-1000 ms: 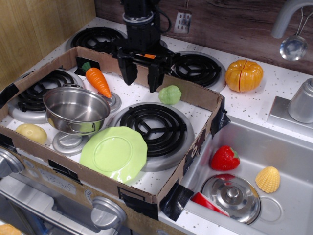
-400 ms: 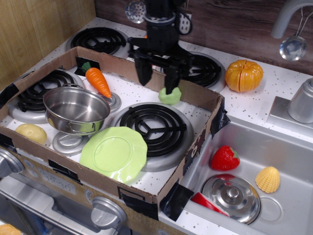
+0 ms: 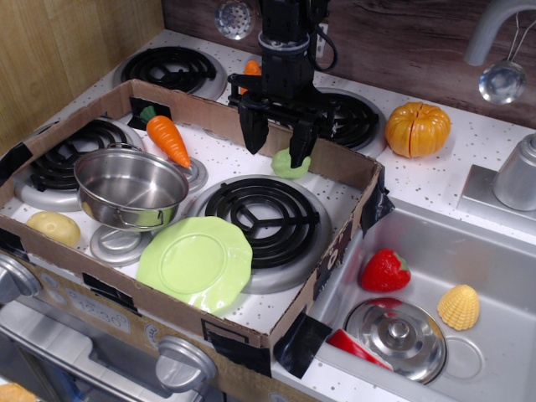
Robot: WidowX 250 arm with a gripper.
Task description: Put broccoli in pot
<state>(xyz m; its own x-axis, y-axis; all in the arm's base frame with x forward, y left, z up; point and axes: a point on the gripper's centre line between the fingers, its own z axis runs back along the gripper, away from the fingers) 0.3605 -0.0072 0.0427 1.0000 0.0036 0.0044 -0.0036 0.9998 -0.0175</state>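
Your gripper point(image 3: 279, 144) sits right over the broccoli point(image 3: 289, 164) at the far side of the cardboard box point(image 3: 251, 331). Jaws are spread wide, the right finger overlapping the broccoli's top, nothing clamped. Broccoli's on the speckled stovetop, well right of the pot point(image 3: 131, 187), which is just near the carrot point(image 3: 167, 139).

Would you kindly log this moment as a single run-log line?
phase: reaching | gripper: open, above broccoli | broccoli: on stovetop, not grasped | pot: empty, left of plate
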